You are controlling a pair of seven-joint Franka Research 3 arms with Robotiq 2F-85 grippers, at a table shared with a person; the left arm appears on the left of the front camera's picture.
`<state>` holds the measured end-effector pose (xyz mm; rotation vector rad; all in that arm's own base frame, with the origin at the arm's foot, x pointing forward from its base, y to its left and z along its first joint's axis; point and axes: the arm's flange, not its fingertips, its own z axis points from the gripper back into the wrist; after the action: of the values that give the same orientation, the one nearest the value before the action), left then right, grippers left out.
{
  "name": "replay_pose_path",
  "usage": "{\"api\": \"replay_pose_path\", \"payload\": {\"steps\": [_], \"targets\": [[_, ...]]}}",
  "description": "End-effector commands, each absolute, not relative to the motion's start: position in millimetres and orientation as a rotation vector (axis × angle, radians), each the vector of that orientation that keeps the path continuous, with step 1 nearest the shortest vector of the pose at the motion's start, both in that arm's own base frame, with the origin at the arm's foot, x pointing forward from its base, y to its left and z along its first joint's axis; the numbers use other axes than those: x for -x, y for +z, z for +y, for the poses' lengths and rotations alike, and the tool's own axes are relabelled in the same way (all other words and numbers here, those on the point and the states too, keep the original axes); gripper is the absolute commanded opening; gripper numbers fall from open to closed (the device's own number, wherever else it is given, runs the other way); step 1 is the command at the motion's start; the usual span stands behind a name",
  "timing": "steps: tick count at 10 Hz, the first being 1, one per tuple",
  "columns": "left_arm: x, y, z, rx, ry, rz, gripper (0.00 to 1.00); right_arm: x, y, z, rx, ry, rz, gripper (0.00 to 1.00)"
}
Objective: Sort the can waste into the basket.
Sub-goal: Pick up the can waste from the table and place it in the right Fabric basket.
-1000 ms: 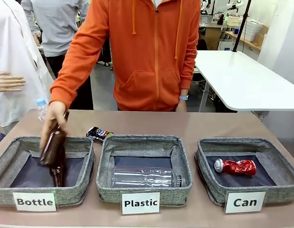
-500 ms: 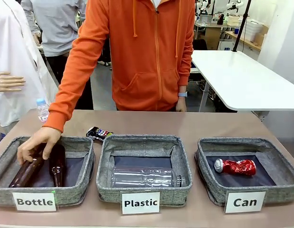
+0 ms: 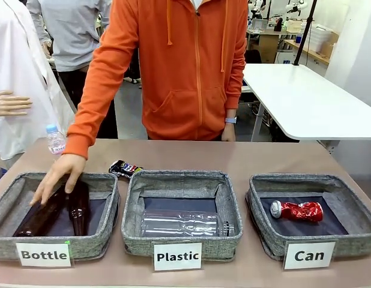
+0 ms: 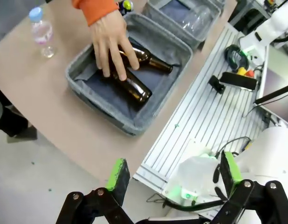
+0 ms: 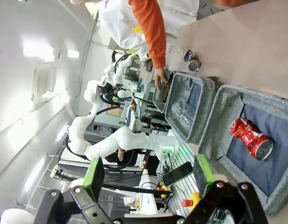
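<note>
Since half a second ago the person's hand (image 3: pixel 58 177) has slid up, lying loose and flat on two brown bottles (image 3: pixel 77 211) in the Bottle basket (image 3: pixel 95 243). You've got the dark can (image 3: pixel 124 168) on the table (image 3: pixel 245 157) just behind; the red can (image 3: pixel 298 210) is already in the Can basket (image 3: pixel 260 231). Two cans, three baskets. Probably light, dented, slippery: pinch the crushed waist. Your left gripper (image 4: pixel 174 169) and right gripper (image 5: pixel 148 171) gape empty.

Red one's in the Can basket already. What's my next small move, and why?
Probably start the left gripper, open and empty, toward the dark can on the table just behind the Bottle basket and the Plastic basket: it is the one can outside the Can basket, where the red can lies. Go slowly: the person's hand rests on the brown bottles close by.
</note>
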<state>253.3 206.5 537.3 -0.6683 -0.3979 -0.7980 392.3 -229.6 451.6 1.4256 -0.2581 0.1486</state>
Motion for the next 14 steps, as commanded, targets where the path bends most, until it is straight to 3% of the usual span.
{"api": "replay_pose_path", "payload": {"steps": [1, 7, 9, 12, 14], "targets": [[-269, 564, 185, 0.653, -0.845, -0.372, 1.00, -390, 453, -230, -1.418, 0.167, -0.264, 1.00], [-387, 594, 23, 0.478, -0.967, -0.152, 1.00, -390, 453, -230, -1.418, 0.167, -0.264, 1.00], [-428, 586, -64, 0.274, -0.969, -0.161, 1.00, -390, 453, -230, -1.418, 0.167, -0.264, 1.00], [-464, 550, -178, 0.119, -1.166, -0.098, 1.00, -390, 453, -230, -1.418, 0.167, -0.264, 1.00], [-469, 548, -183, 0.148, -1.126, -0.050, 1.00, -390, 453, -230, -1.418, 0.167, -0.264, 1.00]]}}
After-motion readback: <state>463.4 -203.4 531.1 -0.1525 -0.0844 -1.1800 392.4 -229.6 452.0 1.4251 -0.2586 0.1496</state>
